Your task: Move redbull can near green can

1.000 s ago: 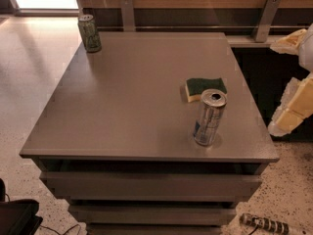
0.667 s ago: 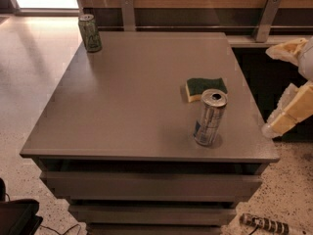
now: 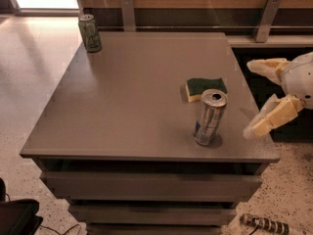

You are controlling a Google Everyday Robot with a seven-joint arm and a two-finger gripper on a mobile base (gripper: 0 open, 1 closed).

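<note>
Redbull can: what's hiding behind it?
A green-yellow sponge lies on the table just behind the redbull can, which covers its front corner. The open pincer hovers beside the can, touching nothing.

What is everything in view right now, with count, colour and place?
tall slim silver-and-blue metal redbull can: one, silver-blue, upright, front right of table.
short dark green can: one, green, upright, far left corner.
rectangular green-and-yellow sponge: one, just behind the redbull can.
flat grey table: one, grey, centre.
striped cylindrical object: one, dark and pale, floor, bottom right.
gripper: one, cream, open, off the table's right edge, apart from the redbull can.
</note>
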